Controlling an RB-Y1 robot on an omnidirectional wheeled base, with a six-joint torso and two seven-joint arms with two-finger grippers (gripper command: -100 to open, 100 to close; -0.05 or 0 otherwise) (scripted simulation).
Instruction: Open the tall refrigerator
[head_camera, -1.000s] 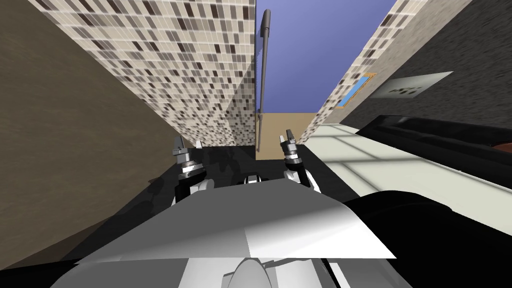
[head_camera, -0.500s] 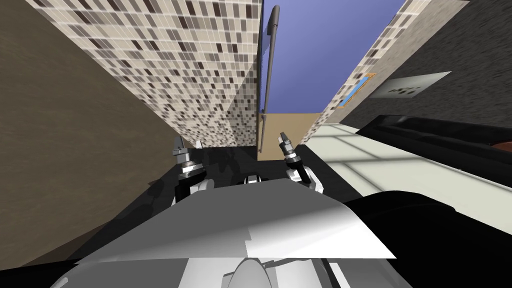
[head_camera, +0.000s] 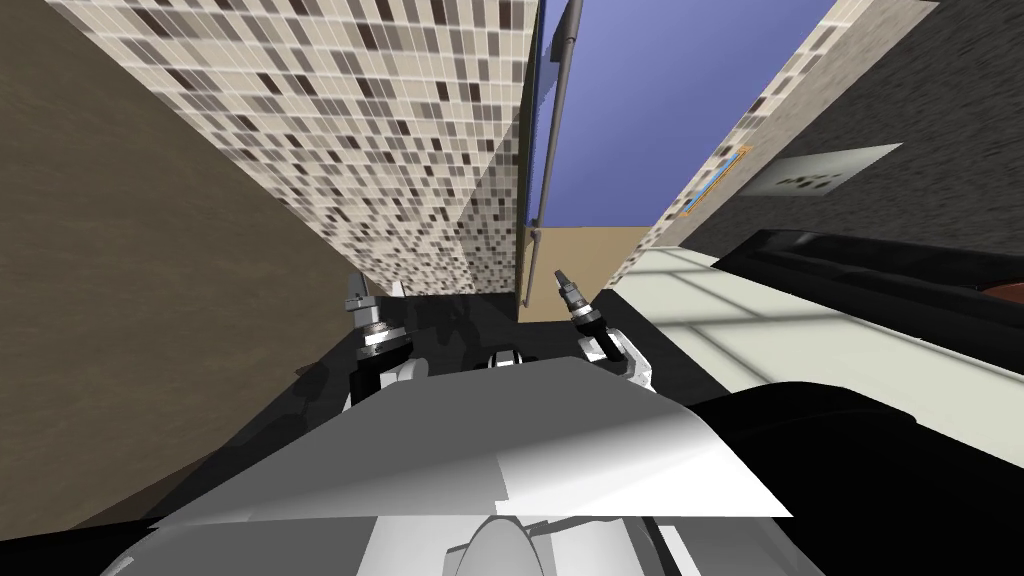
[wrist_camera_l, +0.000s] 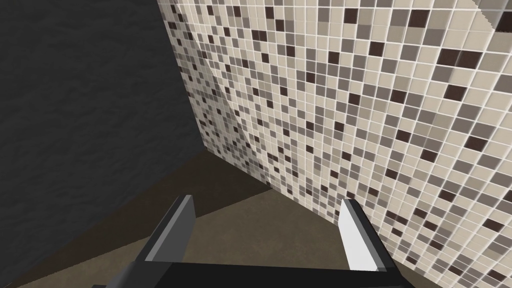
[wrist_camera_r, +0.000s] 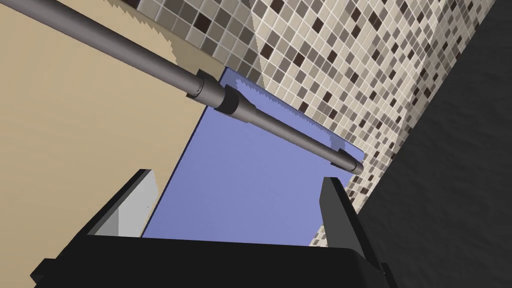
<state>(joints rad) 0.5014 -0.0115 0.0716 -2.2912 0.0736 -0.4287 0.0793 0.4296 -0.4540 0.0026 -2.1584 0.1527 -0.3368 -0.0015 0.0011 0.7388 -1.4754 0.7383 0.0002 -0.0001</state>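
Status: task at approach stage, est. early. The fridge door (head_camera: 640, 100), a blue upper panel, is looking shut and flush w/ the tan lower panel (head_camera: 597, 250). Nothing is being gripped, so the last reach, the grasp and the pull are all left to do. Item 1, R gripper (wrist_camera_r: 235, 176): the arm is reaching fwd and up at the fridge front, its fingers (wrist_camera_r: 131, 210) standing wide apart and holding nothing. The head view is placing the R gripper (head_camera: 561, 279) low against the tan panel, just beside the foot of the bars. Item 2, L gripper (wrist_camera_l: 267, 200): the arm is hanging fwd at the robot's left, L gripper (head_camera: 376, 287) well apart from the fridge. Its blades are likewise spread and empty, pointing at the tiled wall (wrist_camera_l: 360, 100). Item 3, door handle (wrist_camera_r: 292, 135): a long grey bar is crossing beyond the R fingertips at a slant, touching neither blade. A second bar (wrist_camera_r: 100, 42) is running over the tan panel, end to end w/ it. Item 4, far: the door handle (head_camera: 555, 110) is climbing the blue panel's edge next to the tiles.
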